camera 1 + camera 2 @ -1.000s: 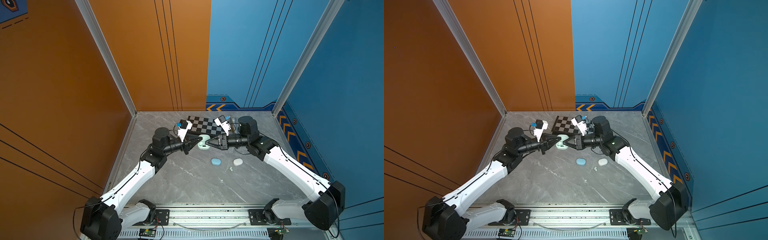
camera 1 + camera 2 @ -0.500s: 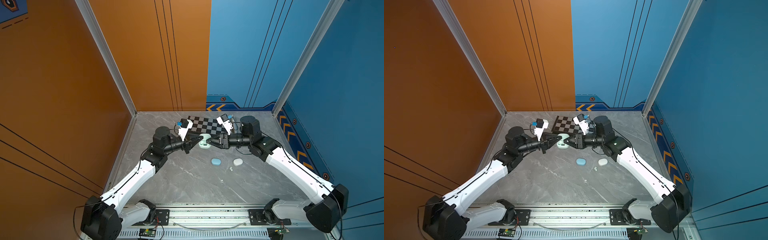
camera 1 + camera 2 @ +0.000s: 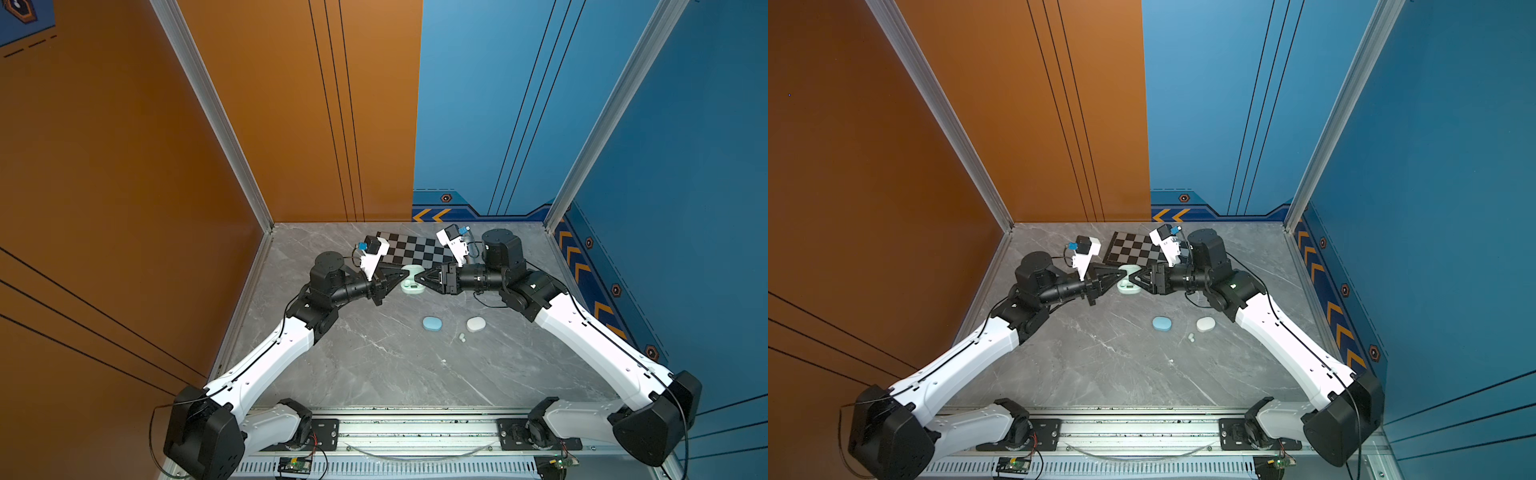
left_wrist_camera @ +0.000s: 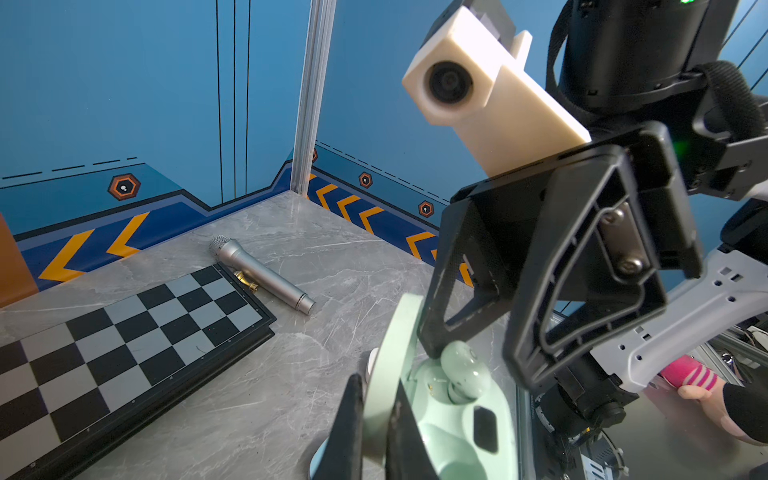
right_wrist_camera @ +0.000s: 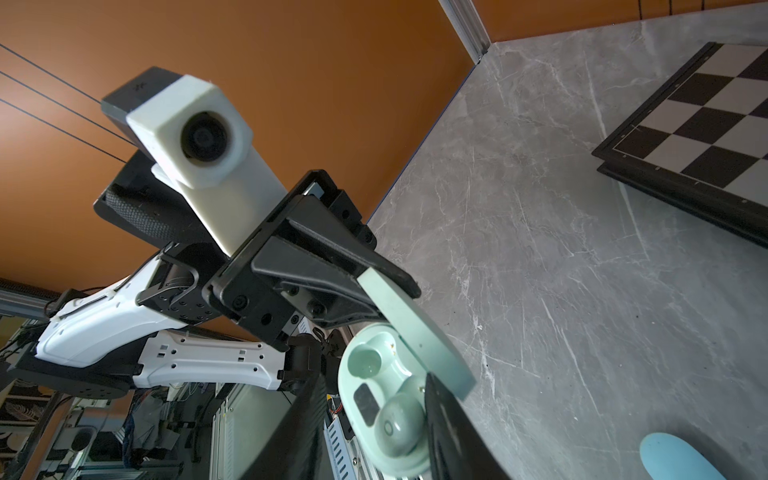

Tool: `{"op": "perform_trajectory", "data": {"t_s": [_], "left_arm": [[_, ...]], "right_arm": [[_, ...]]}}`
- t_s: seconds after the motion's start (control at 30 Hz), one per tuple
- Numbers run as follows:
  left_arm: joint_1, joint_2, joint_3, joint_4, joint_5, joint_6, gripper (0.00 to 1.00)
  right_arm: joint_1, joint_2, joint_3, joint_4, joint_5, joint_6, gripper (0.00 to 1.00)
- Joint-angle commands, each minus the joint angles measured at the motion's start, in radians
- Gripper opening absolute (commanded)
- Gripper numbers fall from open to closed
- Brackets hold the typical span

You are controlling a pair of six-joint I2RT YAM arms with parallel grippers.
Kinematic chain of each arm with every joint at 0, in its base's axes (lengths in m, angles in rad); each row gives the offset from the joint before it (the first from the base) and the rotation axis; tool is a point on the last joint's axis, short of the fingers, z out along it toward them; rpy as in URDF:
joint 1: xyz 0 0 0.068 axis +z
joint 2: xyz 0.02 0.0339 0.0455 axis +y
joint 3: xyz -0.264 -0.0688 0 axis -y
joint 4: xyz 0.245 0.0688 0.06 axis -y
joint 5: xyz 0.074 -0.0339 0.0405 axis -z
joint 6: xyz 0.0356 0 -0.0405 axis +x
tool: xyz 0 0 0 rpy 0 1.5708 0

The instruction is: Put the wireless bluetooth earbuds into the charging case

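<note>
Left wrist view: one mint earbud resting in open mint case.
Left tool: clenched on its lid.
Right tool: released, fingers either side of that earbud.
Desk: blue case, white case, two loose earbuds beside it.

The left gripper and right gripper meet over an open mint case, with a chessboard at its 12 o'clock. At its 5 o'clock lies a blue case, with a white case and two earbuds at 4 o'clock.

The case is smooth plastic, the microphone satin-finished metal.
</note>
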Motion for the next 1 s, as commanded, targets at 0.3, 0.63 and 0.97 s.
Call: {"op": "perform_trajectory", "data": {"t_s": [0.3,0.63,0.97], "left_arm": [[-0.018,-0.010,0.017,0.032,-0.015,0.042,0.00],[0.014,-0.077,-0.065,0.015,-0.153,0.120,0.00],[0.016,-0.146,-0.136,-0.033,-0.166,0.152,0.00]], "right_arm": [[-0.030,-0.050,0.048,-0.092,0.196,-0.018,0.48],[-0.119,-0.152,-0.015,-0.527,0.443,-0.021,0.47],[-0.082,0.019,-0.089,-0.746,0.545,0.160,0.41]]}}
